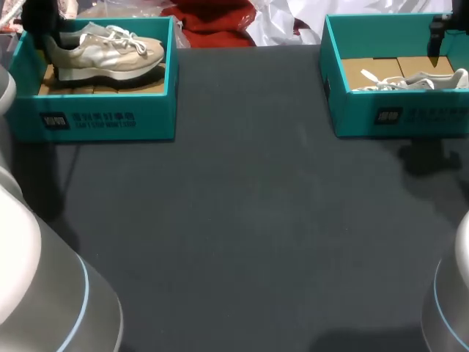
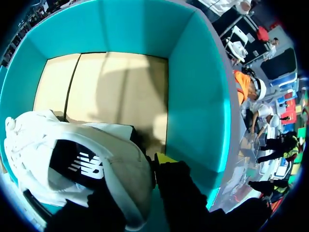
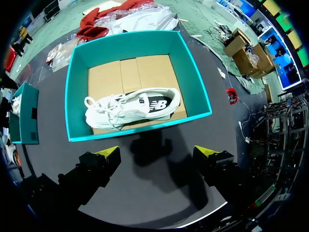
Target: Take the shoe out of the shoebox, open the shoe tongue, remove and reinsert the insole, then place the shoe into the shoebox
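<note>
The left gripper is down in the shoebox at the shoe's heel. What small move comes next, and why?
Probably a short lift straight up with the left gripper, if its hold is firm. The shoe sits inside the shoebox, walled in all round, so up is the only way out.

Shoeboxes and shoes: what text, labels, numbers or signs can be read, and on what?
Left shoebox, front wall: white print, too blurred to read.
Right shoebox, front wall: white print, too blurred to read.
Left shoe, black side patch: white emblem, no readable words.
Right shoe: same patch, too small to read.
</note>
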Controlling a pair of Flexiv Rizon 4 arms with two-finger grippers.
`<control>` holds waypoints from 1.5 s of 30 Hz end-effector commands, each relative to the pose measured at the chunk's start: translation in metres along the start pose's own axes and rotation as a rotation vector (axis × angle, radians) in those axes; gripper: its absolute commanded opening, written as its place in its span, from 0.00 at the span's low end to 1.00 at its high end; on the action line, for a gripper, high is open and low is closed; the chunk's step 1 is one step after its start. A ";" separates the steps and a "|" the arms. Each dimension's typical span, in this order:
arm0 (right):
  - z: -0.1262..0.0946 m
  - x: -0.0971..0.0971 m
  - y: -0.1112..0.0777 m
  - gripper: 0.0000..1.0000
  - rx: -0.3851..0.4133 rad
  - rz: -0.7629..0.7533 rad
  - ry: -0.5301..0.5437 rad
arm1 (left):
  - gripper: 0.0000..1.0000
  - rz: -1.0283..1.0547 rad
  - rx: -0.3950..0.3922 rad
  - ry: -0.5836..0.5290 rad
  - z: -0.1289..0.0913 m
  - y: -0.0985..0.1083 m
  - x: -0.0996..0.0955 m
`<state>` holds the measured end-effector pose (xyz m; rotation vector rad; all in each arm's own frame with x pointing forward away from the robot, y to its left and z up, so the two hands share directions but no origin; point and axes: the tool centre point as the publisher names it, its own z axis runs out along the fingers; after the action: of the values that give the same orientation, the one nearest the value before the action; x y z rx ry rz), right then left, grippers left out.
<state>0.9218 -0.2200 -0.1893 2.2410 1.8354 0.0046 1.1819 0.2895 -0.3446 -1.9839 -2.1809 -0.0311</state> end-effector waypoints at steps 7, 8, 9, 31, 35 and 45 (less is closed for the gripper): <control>0.000 0.000 -0.001 1.00 -0.001 0.000 0.001 | 0.00 -0.003 -0.013 -0.001 -0.046 -0.015 0.010; 0.000 0.000 -0.001 1.00 -0.001 0.000 0.001 | 0.00 -0.005 -0.014 -0.002 -0.052 -0.015 0.012; 0.000 0.000 -0.001 1.00 -0.001 0.000 0.001 | 0.00 -0.007 -0.017 -0.004 -0.057 -0.017 0.013; 0.000 0.000 -0.001 1.00 -0.001 0.000 0.001 | 0.00 -0.053 -0.092 0.022 -0.186 -0.033 0.035; 0.000 0.000 -0.001 1.00 -0.001 0.000 0.001 | 0.00 -0.055 -0.109 0.020 -0.212 -0.043 0.035; 0.000 0.000 -0.001 1.00 -0.001 0.000 0.001 | 0.00 -0.074 -0.102 0.038 -0.234 -0.090 0.022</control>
<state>0.9217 -0.2199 -0.1893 2.2407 1.8354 0.0045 1.1465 0.2771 -0.1109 -1.9270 -2.2637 -0.1369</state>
